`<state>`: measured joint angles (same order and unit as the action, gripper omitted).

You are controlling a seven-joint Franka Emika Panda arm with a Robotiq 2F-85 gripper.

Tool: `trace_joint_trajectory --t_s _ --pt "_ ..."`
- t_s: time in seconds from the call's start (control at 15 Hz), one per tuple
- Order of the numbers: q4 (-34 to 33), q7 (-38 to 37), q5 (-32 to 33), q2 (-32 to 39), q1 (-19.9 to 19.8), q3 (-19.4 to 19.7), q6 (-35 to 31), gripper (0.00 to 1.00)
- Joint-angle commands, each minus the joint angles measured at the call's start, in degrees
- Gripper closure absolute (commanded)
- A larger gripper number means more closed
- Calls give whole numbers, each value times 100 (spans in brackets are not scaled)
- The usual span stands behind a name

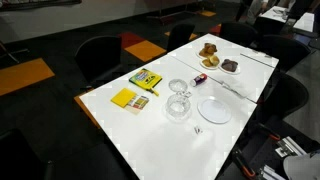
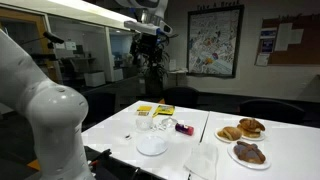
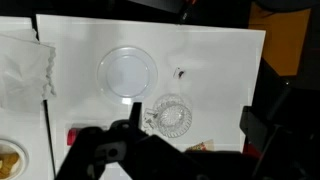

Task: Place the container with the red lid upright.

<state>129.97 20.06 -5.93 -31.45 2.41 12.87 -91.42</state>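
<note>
The container with the red lid (image 1: 197,78) is a tiny dark bottle lying on its side on the white table (image 1: 150,140), between the glass bowls and the pastry plates. It also shows in an exterior view (image 2: 184,128) and at the lower left of the wrist view (image 3: 78,133), partly hidden by my gripper's body. My gripper (image 2: 148,42) hangs high above the table, well clear of the bottle. In the wrist view my gripper (image 3: 195,140) is open and empty, and I look down between its fingers at the table.
A white plate (image 3: 127,70) and glass bowls (image 3: 172,117) sit near the bottle. Yellow packets (image 1: 146,79) lie at the table's edge. Three plates of pastries (image 2: 243,128) and a napkin (image 3: 25,75) are beyond. A small dark speck (image 3: 181,72) lies near the plate. Chairs surround the table.
</note>
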Motion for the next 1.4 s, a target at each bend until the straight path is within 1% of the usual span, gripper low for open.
trace_joint_trajectory --t_s 0.0,0.73,0.8,1.07,1.33 --pt "-18 61 -54 25 -150 -113 23 0" --pt "-18 61 -54 25 -150 -114 23 0" --pt "-11 19 -63 94 -189 -84 -66 0" --pt "63 -263 92 283 -454 -31 -741 0" --pt "147 -602 248 712 -788 61 -1769 0"
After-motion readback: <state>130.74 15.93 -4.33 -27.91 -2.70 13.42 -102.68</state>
